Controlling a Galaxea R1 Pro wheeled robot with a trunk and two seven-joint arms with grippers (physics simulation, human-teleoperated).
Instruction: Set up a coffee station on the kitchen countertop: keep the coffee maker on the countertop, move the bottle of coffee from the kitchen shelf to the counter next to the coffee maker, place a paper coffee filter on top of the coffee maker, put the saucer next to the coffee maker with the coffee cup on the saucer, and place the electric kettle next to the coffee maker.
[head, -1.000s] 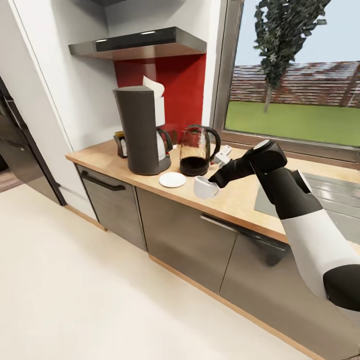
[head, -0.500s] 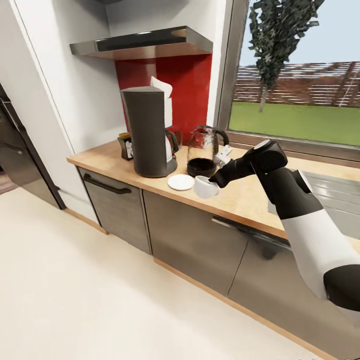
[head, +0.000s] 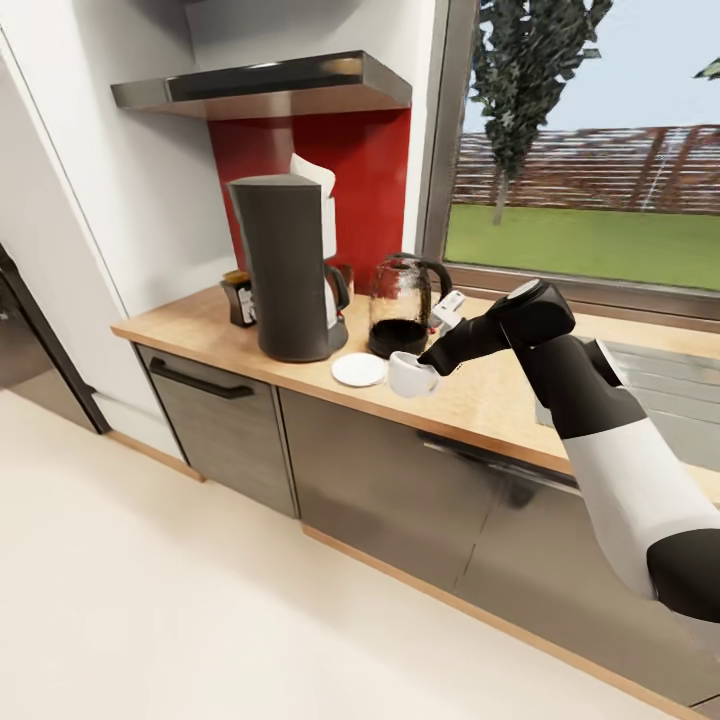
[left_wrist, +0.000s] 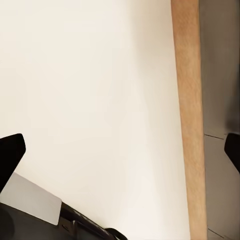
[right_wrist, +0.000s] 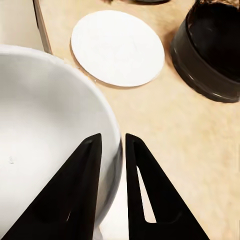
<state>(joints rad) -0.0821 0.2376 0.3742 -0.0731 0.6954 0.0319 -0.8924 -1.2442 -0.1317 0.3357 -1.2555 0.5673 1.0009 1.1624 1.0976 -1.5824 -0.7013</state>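
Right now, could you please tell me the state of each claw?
Left claw: open, holding nothing.
Right claw: shut on the cup rim.

Window (head: 590, 180): set in the wall behind the counter, showing lawn (head: 580, 245), a slatted fence (head: 600, 165) and a tree (head: 520, 70). Red panel (head: 370, 190): left of the window. Cabinets (head: 370, 480): dark grey fronts with bar handles (head: 200, 379). Floor (head: 200, 600): pale, plain. Sink (head: 660, 400): recessed at the right. Dark appliance (head: 30, 350): at the far left edge.
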